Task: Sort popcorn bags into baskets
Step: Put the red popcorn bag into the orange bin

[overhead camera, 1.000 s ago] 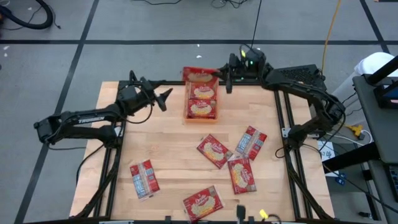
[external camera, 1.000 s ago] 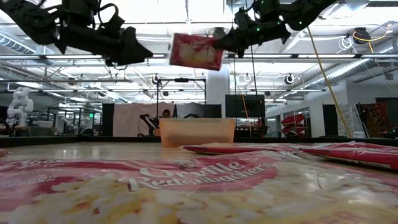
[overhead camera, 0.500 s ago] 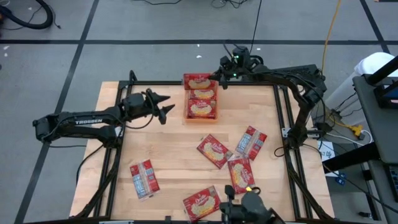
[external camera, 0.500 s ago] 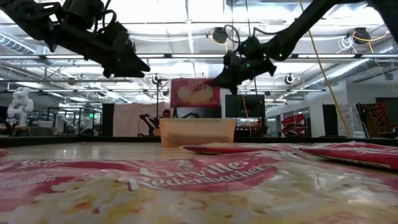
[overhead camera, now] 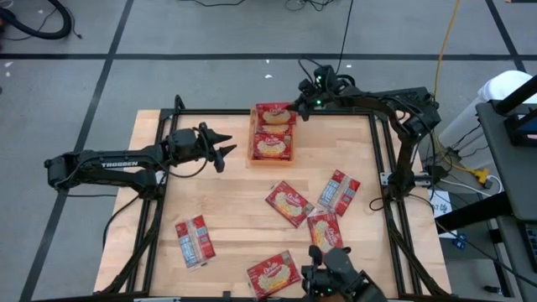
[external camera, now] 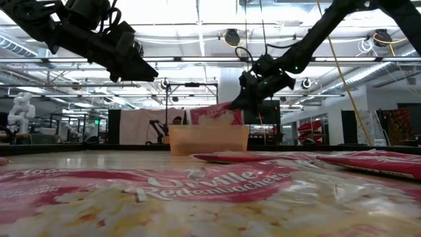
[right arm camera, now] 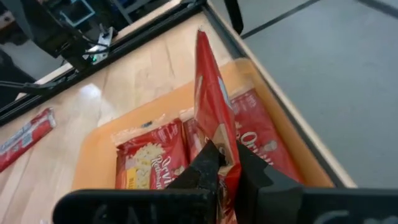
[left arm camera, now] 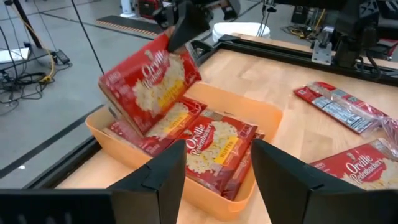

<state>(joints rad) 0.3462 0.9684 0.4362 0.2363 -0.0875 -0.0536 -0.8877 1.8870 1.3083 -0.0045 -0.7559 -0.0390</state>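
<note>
1. Pinching a popcorn bag by one edge, the right gripper sits at the far end of the orange basket — fingers pressed tight on the packet.
2. Held bag hangs tilted, its lower edge down inside the basket's far half, printed front facing the left arm; in the low view it shows just above the basket's rim.
3. Basket contents: more bags lying flat inside, one in the near half face up, others partly under the held packet. In the left wrist view the basket wall and a flat bag are plain.
4. Left gripper hovers above the bench, near the basket's left side, not touching it — fingers spread apart, nothing between them.
5. Loose bags on the bench, all well apart from the basket: one near centre, one to its right showing a greyish back, one below that, one at the near edge, and one at the near left, also back up.
6. Low view: a bag lies right up against the camera, two more beyond on the right.
</note>
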